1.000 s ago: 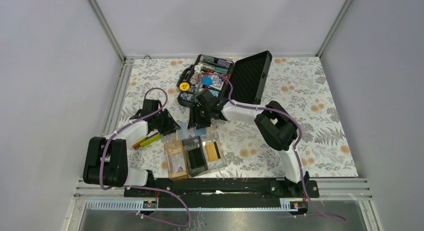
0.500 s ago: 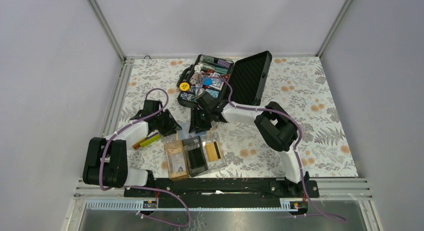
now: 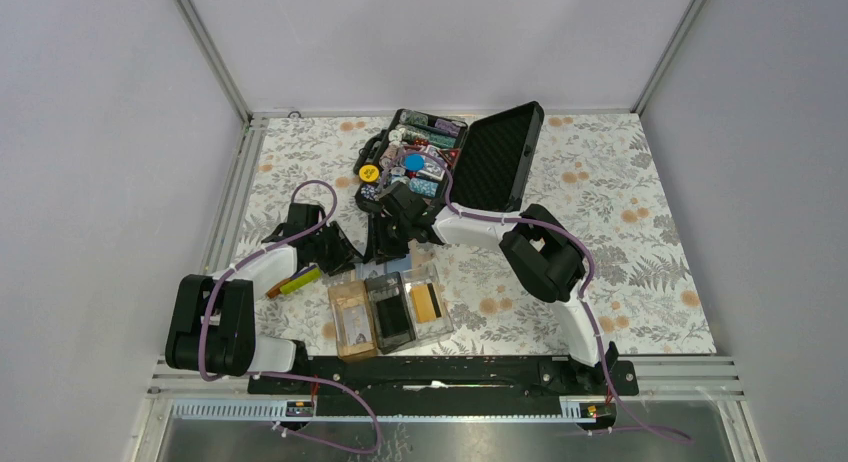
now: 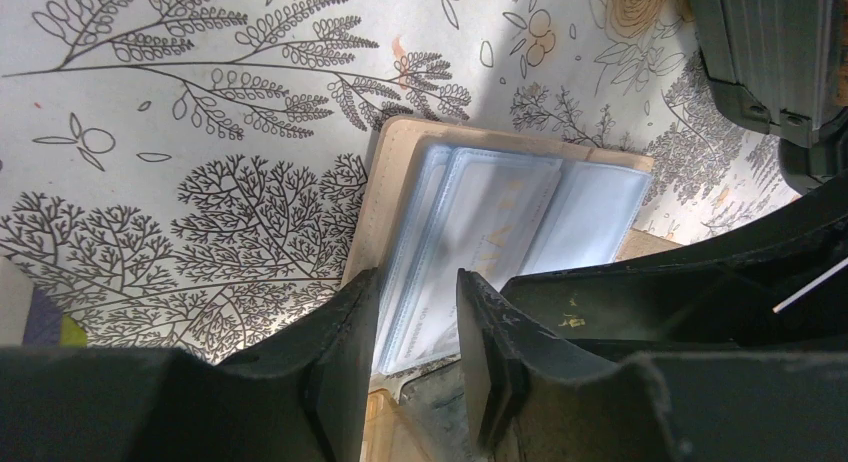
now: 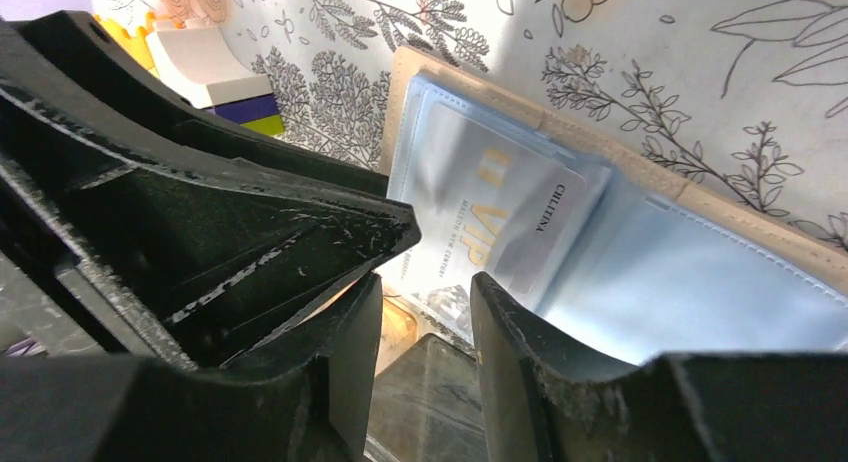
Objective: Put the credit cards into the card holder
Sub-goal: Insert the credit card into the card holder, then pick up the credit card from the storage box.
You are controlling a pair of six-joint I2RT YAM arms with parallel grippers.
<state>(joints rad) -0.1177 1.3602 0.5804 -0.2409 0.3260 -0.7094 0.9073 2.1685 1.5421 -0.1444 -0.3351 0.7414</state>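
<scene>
Near the front edge of the table [image 3: 620, 242], between the two arm bases, three small boxes side by side, brown on the left, dark in the middle, clear on the right. In the clear one, a gold card [image 3: 427, 302] with a black stripe, lying flat. Just behind the boxes, the beige card holder open on the table, clear plastic sleeves facing up. Inside one sleeve, a pale VIP card [image 5: 500, 217], lettering readable through the plastic. Left end effector [image 4: 412, 332] low over the holder's edge next to the boxes, fingers partway spread, pinching nothing, sleeves in plain sight through the gap. Right end effector [image 5: 425, 312] close beside it over the same edge, reaching in from the other side, fingers likewise partway spread with nothing between them, VIP card just beyond the tips. Whether either set of tips touches the plastic: cannot tell. Left of the boxes, beside the left forearm, a few coloured blocks [image 3: 295, 280], orange and yellow-green. Farther back, a black case [image 3: 415, 162] with its lid [image 3: 500, 157] thrown open to the right, chips and small items packed in the tray.
</scene>
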